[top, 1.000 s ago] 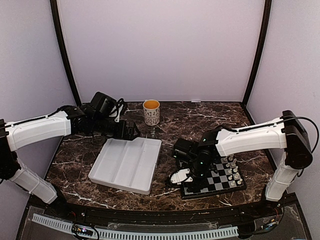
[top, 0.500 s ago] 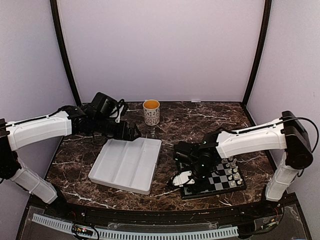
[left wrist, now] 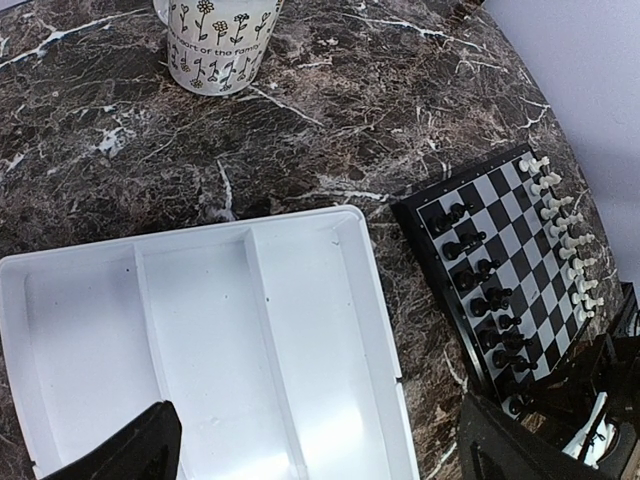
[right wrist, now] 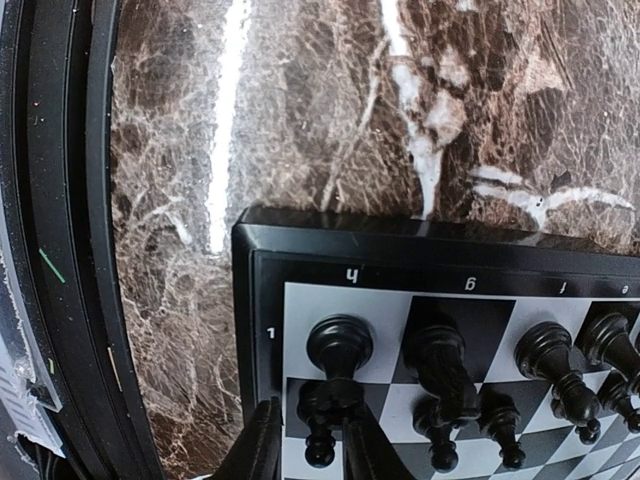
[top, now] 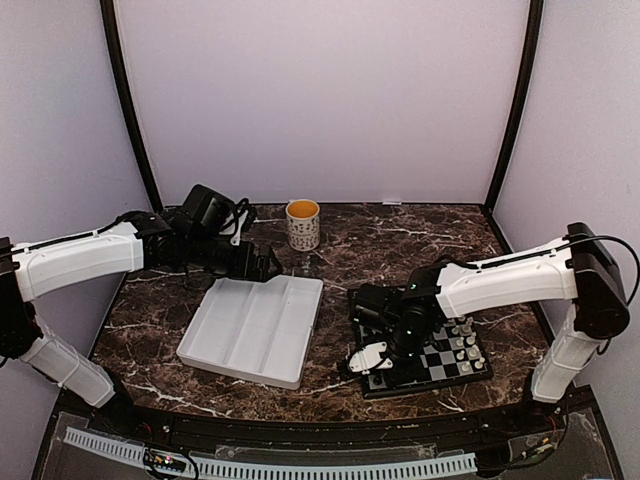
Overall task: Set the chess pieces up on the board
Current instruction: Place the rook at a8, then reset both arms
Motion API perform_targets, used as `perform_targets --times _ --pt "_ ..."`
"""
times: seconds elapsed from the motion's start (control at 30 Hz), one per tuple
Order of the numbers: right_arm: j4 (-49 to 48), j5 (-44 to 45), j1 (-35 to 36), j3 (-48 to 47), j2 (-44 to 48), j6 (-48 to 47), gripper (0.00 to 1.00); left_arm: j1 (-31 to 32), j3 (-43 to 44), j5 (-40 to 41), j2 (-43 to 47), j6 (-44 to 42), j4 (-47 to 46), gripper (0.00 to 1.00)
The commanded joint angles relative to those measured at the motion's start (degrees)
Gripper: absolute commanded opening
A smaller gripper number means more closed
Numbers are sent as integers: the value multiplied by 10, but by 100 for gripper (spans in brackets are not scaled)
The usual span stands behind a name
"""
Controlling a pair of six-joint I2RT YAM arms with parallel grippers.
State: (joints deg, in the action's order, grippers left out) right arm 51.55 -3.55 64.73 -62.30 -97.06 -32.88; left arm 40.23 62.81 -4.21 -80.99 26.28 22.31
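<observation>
Placement step, prob. near the end: glossy black plastic chessmen [left wrist: 480, 300] fill two rows on the tray side of the flat black-and-silver checked board [top: 420, 386], white ones [left wrist: 565, 240] opposite. R gripper [right wrist: 310, 418] straddles a black pawn [right wrist: 322, 398] by the h-file corner; pinching or only flanking, can't tell. L gripper [top: 262, 264] hangs spread wide over the white compartmented plastic tray [left wrist: 60, 290]. Next: pawn needs centring on its square, then a straight lift-off w/o clipping neighbours.

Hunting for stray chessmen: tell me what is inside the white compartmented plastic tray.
Nothing shows in the white compartmented plastic tray: its visible compartments are bare. Fingers of the left gripper hide small parts in the wrist view.
</observation>
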Motion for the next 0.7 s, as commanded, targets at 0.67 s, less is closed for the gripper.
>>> perform_targets --times 0.67 --pt "-8 14 -9 11 31 4 24 -1 -8 -14 3 9 -16 99"
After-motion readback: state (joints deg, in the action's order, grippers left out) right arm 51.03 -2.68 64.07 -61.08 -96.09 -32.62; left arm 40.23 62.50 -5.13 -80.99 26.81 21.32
